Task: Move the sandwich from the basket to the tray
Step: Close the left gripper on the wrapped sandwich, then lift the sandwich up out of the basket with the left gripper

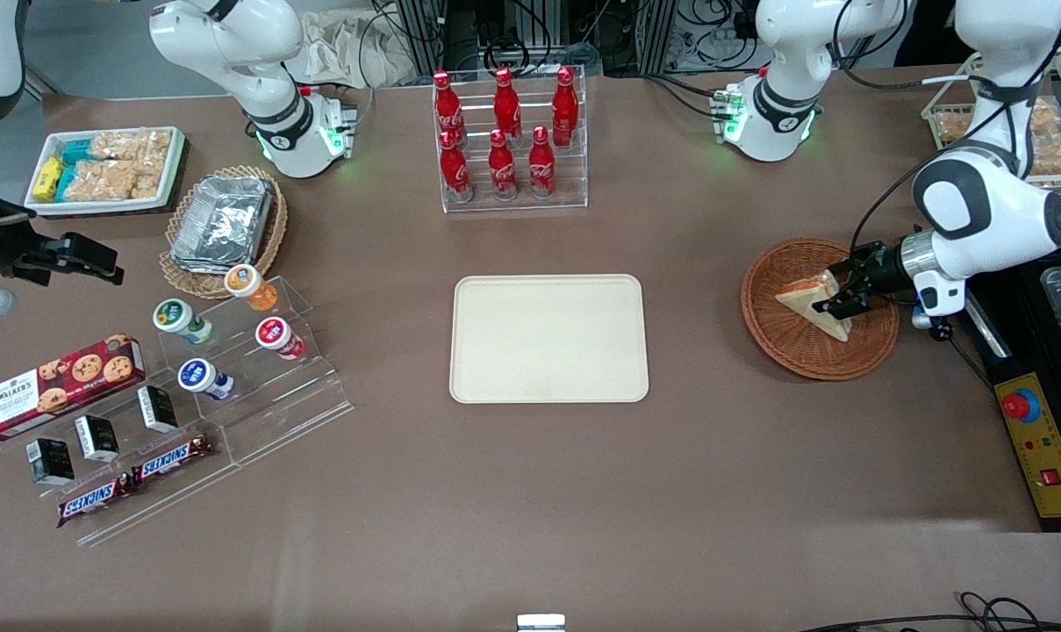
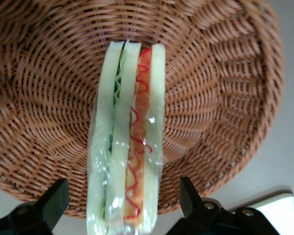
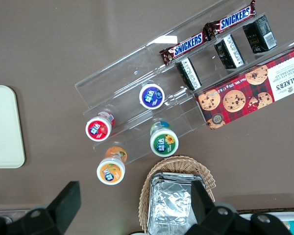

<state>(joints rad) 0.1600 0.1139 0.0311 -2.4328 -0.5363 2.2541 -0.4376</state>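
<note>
- Table [image 1: 530,491]: brown surface carrying every item noted below.
- Left arm [image 1: 986,206]: upper links rise at the working arm's end of the table; the forearm runs nearly level, reaching sideways over the basket with the wrist turned toward the tray.
- Tray [image 1: 549,339]: cream, rectangular, lying flat at mid-table, well apart from the fingers; one rounded corner [image 2: 279,210] shows in the left wrist view just beside one finger.
- Basket [image 1: 793,347]: round, reddish-brown wicker, directly below the fingers; its weave [image 2: 210,88] fills the wrist view around the sandwich.
- Sandwich [image 1: 809,300]: triangular wedge inside the basket, wrapped in clear film. From the front its pale bread face is up, the long axis slanting toward the front camera, the narrow end nearest that camera. In the wrist view the layered edge [image 2: 130,147] faces the camera, green filling beside red-orange filling, long axis running straight out between the fingers.
- Gripper [image 1: 839,295]: low over the basket at the sandwich's edge.
- Fingers [image 2: 56,198]: spread, one on each side of the sandwich, a visible gap between each pad and the wrapper; no contact seen.
</note>
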